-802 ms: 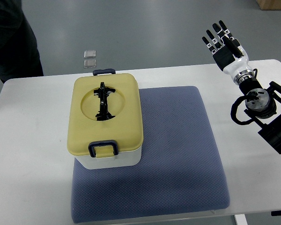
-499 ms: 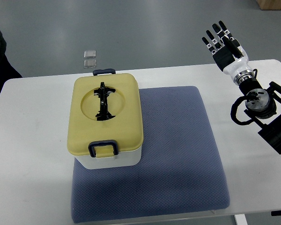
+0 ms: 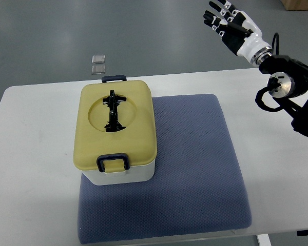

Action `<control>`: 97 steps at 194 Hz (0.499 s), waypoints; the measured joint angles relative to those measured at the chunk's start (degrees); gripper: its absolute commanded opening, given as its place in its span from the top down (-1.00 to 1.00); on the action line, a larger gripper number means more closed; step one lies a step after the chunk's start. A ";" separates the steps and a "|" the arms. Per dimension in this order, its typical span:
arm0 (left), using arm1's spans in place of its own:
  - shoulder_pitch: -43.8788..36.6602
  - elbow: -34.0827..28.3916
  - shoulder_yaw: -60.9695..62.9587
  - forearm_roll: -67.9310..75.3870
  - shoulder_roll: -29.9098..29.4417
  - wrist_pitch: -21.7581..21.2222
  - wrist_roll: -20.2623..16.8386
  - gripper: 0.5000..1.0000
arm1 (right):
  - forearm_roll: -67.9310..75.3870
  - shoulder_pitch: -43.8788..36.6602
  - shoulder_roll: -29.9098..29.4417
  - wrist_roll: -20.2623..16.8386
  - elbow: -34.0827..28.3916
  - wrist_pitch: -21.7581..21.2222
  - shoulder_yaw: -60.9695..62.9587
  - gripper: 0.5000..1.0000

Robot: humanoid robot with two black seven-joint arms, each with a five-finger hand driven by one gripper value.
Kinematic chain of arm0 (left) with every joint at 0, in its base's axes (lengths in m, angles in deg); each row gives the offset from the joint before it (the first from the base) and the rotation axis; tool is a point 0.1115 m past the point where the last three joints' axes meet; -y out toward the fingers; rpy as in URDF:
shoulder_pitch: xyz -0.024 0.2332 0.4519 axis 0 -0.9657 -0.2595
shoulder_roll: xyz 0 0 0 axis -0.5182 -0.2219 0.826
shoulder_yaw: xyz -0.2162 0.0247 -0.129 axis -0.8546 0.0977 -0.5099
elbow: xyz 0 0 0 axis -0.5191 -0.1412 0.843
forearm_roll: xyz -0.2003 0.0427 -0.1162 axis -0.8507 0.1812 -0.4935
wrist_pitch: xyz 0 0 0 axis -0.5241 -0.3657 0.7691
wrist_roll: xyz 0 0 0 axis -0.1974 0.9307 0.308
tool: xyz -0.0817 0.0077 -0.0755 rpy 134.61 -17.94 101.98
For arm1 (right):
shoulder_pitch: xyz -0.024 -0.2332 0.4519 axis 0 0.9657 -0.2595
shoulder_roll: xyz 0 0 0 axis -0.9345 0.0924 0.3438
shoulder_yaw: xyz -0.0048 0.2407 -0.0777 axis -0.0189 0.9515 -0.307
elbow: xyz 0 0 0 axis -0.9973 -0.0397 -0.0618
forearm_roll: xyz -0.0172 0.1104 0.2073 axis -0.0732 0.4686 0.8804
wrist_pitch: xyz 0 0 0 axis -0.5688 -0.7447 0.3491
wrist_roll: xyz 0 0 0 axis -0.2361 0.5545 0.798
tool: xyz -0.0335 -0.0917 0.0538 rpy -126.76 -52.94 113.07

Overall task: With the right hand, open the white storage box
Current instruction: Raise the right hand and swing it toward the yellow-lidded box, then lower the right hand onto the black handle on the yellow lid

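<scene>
- We see the right hand (image 3: 231, 23) raised beyond the far right corner of the tabletop (image 3: 36, 154), fingers spread and holding nothing; the left arm does not show.
- The box (image 3: 115, 133) stands well to the hand's left and nearer to us, on the left part of a blue mat (image 3: 195, 169), its yellow lid (image 3: 131, 123) shut.
- A dark latch (image 3: 113, 163) sits on the lid's near edge and a second latch (image 3: 114, 79) on its far edge. Both look closed to us, though we cannot be sure.
- Our main worry: if we pull up on the lid while either latch is fastened, the whole box would lift or tip instead of opening.
- The handle (image 3: 112, 110) stands raised across the lid's recess. Spread fingers could slip over it and fail to hook it, so we judge that the latches must come first.
- The hand has a long way to cross. Coming in low, the fingers could strike the box's right wall and push it.
- The mat may slide on the tabletop, so a sideways shove could carry the box with it.
- With no second hand bracing it, we expect the box to shift under any off-centre pull.
</scene>
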 measured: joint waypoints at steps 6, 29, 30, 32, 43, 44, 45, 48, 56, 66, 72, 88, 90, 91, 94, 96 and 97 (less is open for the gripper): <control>0.00 0.00 0.03 0.00 0.00 0.00 0.00 -1.00 | -2.75 -2.48 0.32 0.00 -0.06 0.01 -4.10 -0.73; 0.00 0.01 0.05 0.00 0.00 0.04 0.01 -1.00 | -13.69 -11.74 0.90 0.14 -1.12 0.25 -21.84 -0.73; 0.01 0.01 0.05 0.00 0.00 0.04 0.01 -1.00 | -14.21 -12.16 0.90 0.17 -1.21 0.30 -22.60 -0.73; 0.01 0.01 0.04 0.00 0.00 0.04 0.01 -1.00 | -15.26 -13.00 0.91 0.23 -1.38 0.42 -24.12 -0.73; 0.05 0.01 -0.02 0.00 0.00 0.06 0.00 -1.00 | -21.20 -17.71 0.92 0.65 -2.64 1.39 -32.19 -0.73; 0.05 0.00 -0.03 0.00 0.00 0.06 0.00 -1.00 | -21.61 -18.03 0.92 0.68 -2.75 1.47 -32.73 -0.73; 0.05 0.00 -0.03 0.00 0.00 0.06 0.00 -1.00 | -21.99 -18.33 0.92 0.71 -2.85 1.54 -33.23 -0.73; 0.07 -0.01 -0.05 0.00 0.00 0.07 0.00 -1.00 | -23.01 -19.14 0.92 0.79 -3.12 1.75 -34.55 -0.73; 0.07 -0.07 -0.10 0.00 0.00 0.09 0.01 -1.00 | -26.67 -22.44 0.96 1.79 -4.58 2.90 -39.44 -0.72; 0.10 -0.09 -0.19 0.00 0.00 0.12 0.00 -1.00 | -30.33 -26.76 0.96 3.73 -6.58 4.40 -44.64 -0.72; 0.09 -0.11 -0.22 0.00 0.00 0.15 0.00 -1.00 | -32.51 -29.52 0.97 5.14 -7.99 5.46 -47.89 -0.72; 0.07 -0.22 -0.26 0.00 0.00 0.16 0.00 -1.00 | -36.75 -37.02 0.76 8.46 -12.08 9.18 -54.82 -0.71; 0.06 -0.23 -0.26 0.00 0.00 0.16 0.00 -1.00 | -37.08 -37.77 0.71 8.73 -12.50 9.66 -55.41 -0.71; 0.05 -0.24 -0.25 0.00 0.00 0.16 0.00 -1.00 | -37.23 -38.13 0.69 8.86 -12.75 9.90 -55.68 -0.71; 0.04 -0.26 -0.25 0.00 0.00 0.16 0.00 -1.00 | -37.65 -39.13 0.62 9.20 -13.40 10.62 -56.42 -0.71; 0.03 -0.29 -0.25 0.00 0.00 0.16 0.01 -1.00 | -37.89 -39.80 0.58 9.42 -13.84 11.06 -56.86 -0.71; 0.03 -0.30 -0.25 0.00 0.00 0.16 0.01 -1.00 | -38.01 -40.14 0.56 9.52 -14.06 11.28 -57.07 -0.71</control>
